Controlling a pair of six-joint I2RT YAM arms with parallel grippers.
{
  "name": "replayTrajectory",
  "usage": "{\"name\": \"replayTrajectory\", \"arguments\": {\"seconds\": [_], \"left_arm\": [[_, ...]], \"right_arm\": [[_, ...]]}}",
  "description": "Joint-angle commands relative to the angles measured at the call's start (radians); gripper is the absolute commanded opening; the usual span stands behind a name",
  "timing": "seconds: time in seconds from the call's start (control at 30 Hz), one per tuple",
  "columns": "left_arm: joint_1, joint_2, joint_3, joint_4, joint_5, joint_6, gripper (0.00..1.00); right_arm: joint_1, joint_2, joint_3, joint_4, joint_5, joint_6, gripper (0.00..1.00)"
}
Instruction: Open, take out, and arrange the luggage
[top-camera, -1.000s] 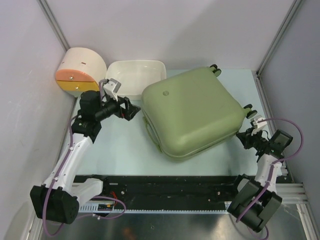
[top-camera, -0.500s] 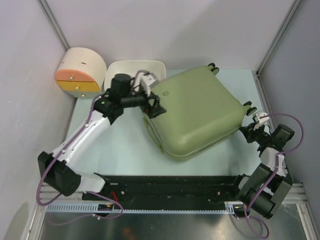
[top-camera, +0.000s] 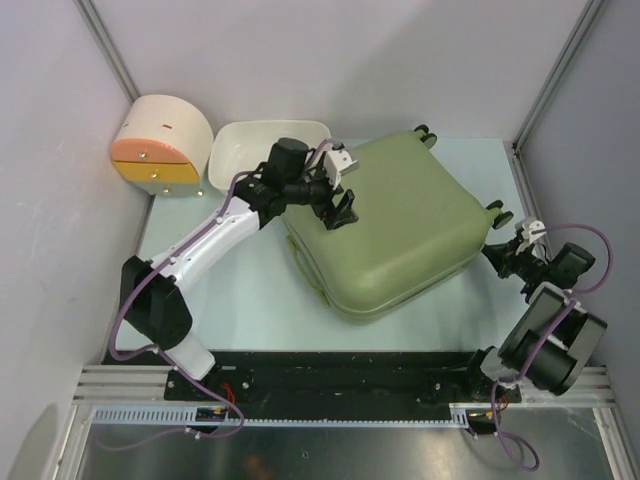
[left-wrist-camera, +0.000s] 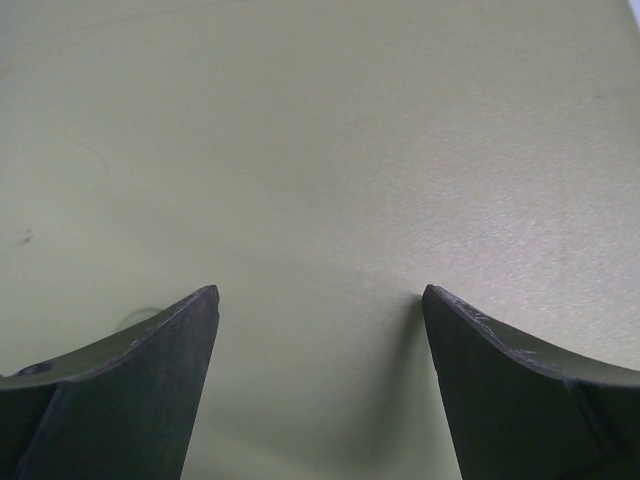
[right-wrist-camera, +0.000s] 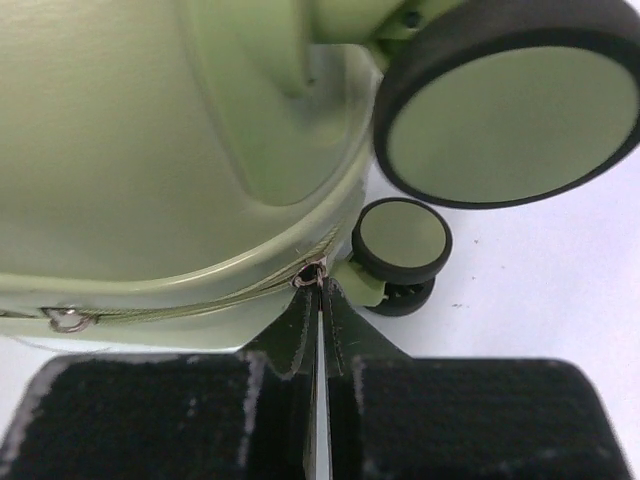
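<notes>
The olive-green luggage (top-camera: 400, 230) lies flat and closed on the table, wheels to the right. My left gripper (top-camera: 345, 210) hovers over its lid near the back left corner. In the left wrist view the gripper (left-wrist-camera: 320, 295) is open and empty, with only the green shell (left-wrist-camera: 320, 150) between its fingers. My right gripper (top-camera: 497, 258) is at the luggage's right corner by the wheels. In the right wrist view it (right-wrist-camera: 320, 300) is shut on a small metal zipper pull (right-wrist-camera: 312, 275) on the zipper seam, beside a small black wheel (right-wrist-camera: 402, 245).
A white tub (top-camera: 265, 150) stands behind the luggage's left corner. A round cream drawer box with an orange front (top-camera: 160, 140) sits at the back left. A second zipper pull (right-wrist-camera: 65, 320) hangs further along the seam. Walls close in on both sides.
My left arm has swung right, from beside the tub to over the luggage lid. My right gripper has shifted away from me at the wheel corner.
</notes>
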Motion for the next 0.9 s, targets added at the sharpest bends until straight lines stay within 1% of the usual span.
{"name": "replayTrajectory", "arguments": {"seconds": [0.0,0.03,0.07,0.13,0.17,0.23,0.27,0.3,0.33,0.37,0.4,0.43,0.47,0.53,0.57,0.6,0.63,0.67,0.7,0.73,0.77,0.8,0.83,0.87], "left_arm": [[0.047,0.064,-0.025,-0.160,-0.028,0.011,0.87],[0.052,0.068,-0.024,-0.163,-0.028,0.017,0.87],[0.059,0.080,-0.019,-0.165,-0.028,0.019,0.86],[0.069,0.093,-0.010,-0.174,-0.020,0.023,0.86],[0.072,0.102,-0.008,-0.180,-0.020,0.024,0.85],[0.075,0.111,0.001,-0.185,-0.016,0.028,0.85],[0.075,0.116,0.002,-0.188,-0.014,0.030,0.85],[0.075,0.120,0.004,-0.191,-0.013,0.030,0.85],[0.076,0.126,0.008,-0.194,-0.013,0.034,0.84],[0.075,0.128,0.010,-0.199,-0.013,0.037,0.84],[0.076,0.137,0.011,-0.200,-0.014,0.037,0.84],[0.078,0.139,0.013,-0.202,-0.014,0.036,0.83],[0.081,0.142,0.013,-0.205,-0.011,0.034,0.84],[0.082,0.140,0.021,-0.205,-0.010,0.031,0.84],[0.084,0.137,0.022,-0.205,-0.002,0.031,0.84],[0.083,0.128,0.025,-0.205,0.003,0.028,0.85],[0.082,0.120,0.030,-0.205,0.009,0.027,0.87],[0.084,0.110,0.031,-0.203,0.035,0.027,0.91],[0.083,0.096,0.033,-0.203,0.038,0.027,0.91],[0.078,0.073,0.031,-0.205,0.042,0.028,0.92],[0.078,0.058,0.027,-0.205,0.055,0.030,0.94],[0.078,0.042,0.022,-0.206,0.067,0.033,0.96],[0.078,0.010,0.006,-0.208,0.081,0.037,0.97],[0.078,-0.005,-0.004,-0.211,0.088,0.043,0.99]], "right_arm": [[-0.023,0.116,0.112,0.474,0.000,0.144,0.00],[-0.024,0.146,0.123,0.524,0.002,0.200,0.00],[-0.024,0.187,0.125,0.622,0.008,0.222,0.00],[-0.021,0.233,0.144,0.708,0.028,0.302,0.00],[-0.020,0.285,0.160,0.778,0.034,0.342,0.00],[-0.012,0.336,0.207,0.846,0.051,0.415,0.00],[-0.008,0.394,0.221,0.941,0.060,0.525,0.00],[-0.006,0.422,0.233,0.999,0.059,0.582,0.01],[-0.002,0.455,0.243,1.068,0.056,0.657,0.06],[-0.001,0.501,0.252,1.212,0.054,0.790,0.11],[0.000,0.503,0.250,1.239,0.050,0.799,0.16],[0.003,0.493,0.252,1.204,0.045,0.773,0.24],[-0.001,0.483,0.252,1.157,0.043,0.764,0.25],[-0.018,0.456,0.254,1.137,0.045,0.775,0.29],[-0.032,0.439,0.252,1.108,0.052,0.764,0.29],[-0.037,0.398,0.255,1.062,0.053,0.703,0.33],[-0.041,0.367,0.260,0.922,0.040,0.639,0.37],[-0.043,0.339,0.264,0.828,0.021,0.558,0.42],[-0.043,0.271,0.283,0.725,0.016,0.368,0.54],[-0.044,0.238,0.298,0.490,0.016,0.277,0.59],[-0.044,0.211,0.321,0.366,0.017,0.197,0.64],[-0.047,0.184,0.394,0.240,0.014,0.101,0.72],[-0.048,0.155,0.434,-0.022,0.013,-0.066,0.76],[-0.048,0.149,0.483,-0.137,0.005,-0.150,0.78]]}}
